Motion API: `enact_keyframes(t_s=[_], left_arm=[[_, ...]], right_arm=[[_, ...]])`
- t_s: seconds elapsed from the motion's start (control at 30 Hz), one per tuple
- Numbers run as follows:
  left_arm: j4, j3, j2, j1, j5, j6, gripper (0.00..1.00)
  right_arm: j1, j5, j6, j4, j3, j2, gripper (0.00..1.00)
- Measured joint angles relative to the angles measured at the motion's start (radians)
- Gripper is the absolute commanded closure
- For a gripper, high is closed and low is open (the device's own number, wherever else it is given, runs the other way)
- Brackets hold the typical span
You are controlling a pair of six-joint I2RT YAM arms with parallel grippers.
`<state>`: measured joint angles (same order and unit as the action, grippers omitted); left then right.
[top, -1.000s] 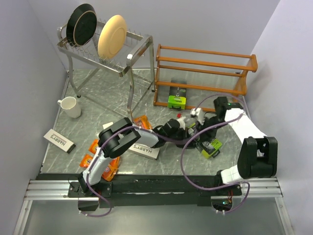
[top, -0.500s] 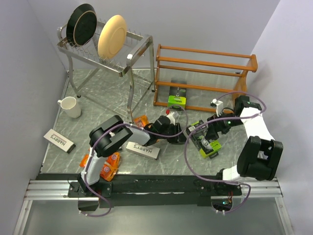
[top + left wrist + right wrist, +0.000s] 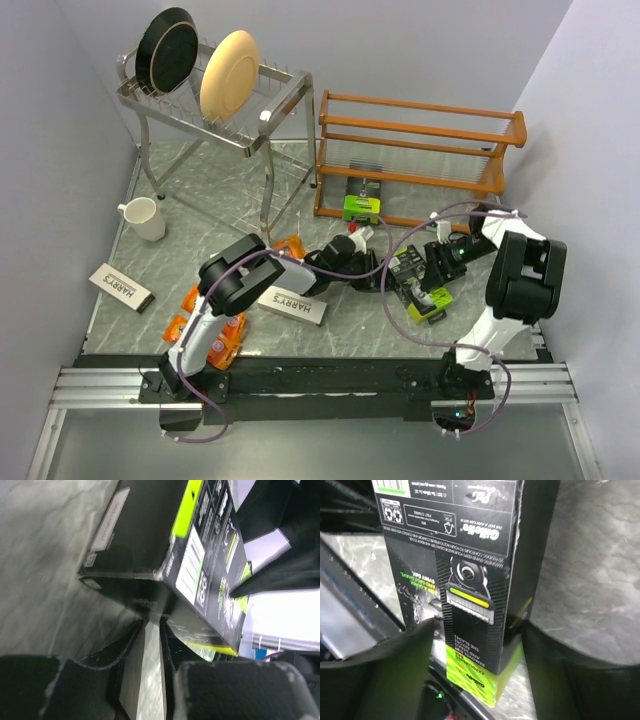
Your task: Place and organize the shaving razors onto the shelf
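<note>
A black-and-lime razor pack (image 3: 413,286) lies on the marble table in front of the shelf (image 3: 420,146). My right gripper (image 3: 432,270) reaches it from the right. In the right wrist view the pack (image 3: 475,570) fills the gap and my right gripper (image 3: 477,630) is closing on its sides. My left gripper (image 3: 371,273) sits at the pack's left end. Its jaws (image 3: 152,630) stand a narrow slit apart, showing only table, with the pack (image 3: 200,555) just beyond the tips. A second black-and-lime pack (image 3: 362,203) stands on the shelf's bottom tier.
White HARRY'S boxes (image 3: 296,306) lie at the left (image 3: 122,287) and under the left arm. Orange packs (image 3: 213,345) lie near the left base and one (image 3: 290,246) by the left arm. A white mug (image 3: 145,218) and a metal plate rack (image 3: 215,100) stand at the back left.
The two grippers have parted. The right one opened wide, swung right and is closing on the pack. The left opened slightly and shifted a little at the pack's end. The pack shifted slightly left.
</note>
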<state>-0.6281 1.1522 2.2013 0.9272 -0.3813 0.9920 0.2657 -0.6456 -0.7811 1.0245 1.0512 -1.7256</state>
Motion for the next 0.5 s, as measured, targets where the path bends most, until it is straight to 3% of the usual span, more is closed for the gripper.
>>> enact_keyframes(t_s=[0.07,0.2,0.5], left_arm=[[0.008,0.043,0.030,-0.001,-0.016,-0.001,0.76],[0.035,0.098,0.063,-0.011,-0.052,0.001,0.79],[0.079,0.138,0.089,-0.032,-0.083,0.028,0.78]], right_arm=[[0.000,0.000,-0.002,0.034,0.040,-0.040,0.58],[-0.012,0.047,-0.010,0.061,0.062,-0.024,0.59],[-0.232,0.135,0.048,0.097,0.090,0.187,0.58]])
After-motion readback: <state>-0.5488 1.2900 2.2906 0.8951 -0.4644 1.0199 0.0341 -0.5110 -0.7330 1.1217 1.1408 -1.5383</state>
